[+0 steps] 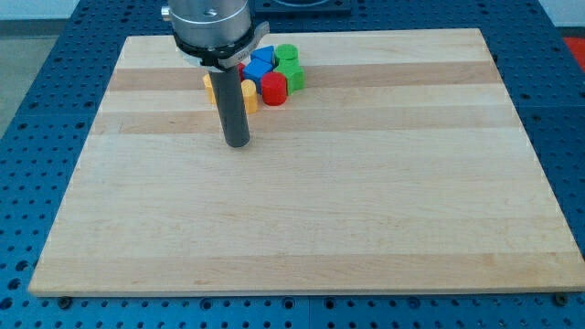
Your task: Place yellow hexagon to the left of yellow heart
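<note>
Camera view: my tip [238, 143] sits on the worktop [302, 183], just below the block cluster at the view's top. Yellow blocks [249, 94] peek out either side of the rod; shapes unclear. No fingers fitted, nothing grasped.

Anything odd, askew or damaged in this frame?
Nothing stands out. The blocks sit bunched near the board's top edge, with yellow, red, blue and green ones showing. My tip rests just below them.
</note>
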Controlling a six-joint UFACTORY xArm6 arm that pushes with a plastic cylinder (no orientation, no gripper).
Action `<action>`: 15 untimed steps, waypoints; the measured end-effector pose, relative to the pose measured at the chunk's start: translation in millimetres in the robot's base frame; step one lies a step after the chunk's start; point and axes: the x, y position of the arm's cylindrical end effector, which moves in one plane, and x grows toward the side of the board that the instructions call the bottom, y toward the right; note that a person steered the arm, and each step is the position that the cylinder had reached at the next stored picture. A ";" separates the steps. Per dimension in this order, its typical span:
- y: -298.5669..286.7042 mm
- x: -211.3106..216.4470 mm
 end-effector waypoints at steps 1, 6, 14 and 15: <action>3.8 0.7; -121.9 -117.8; 34.6 -46.6; 32.0 -46.6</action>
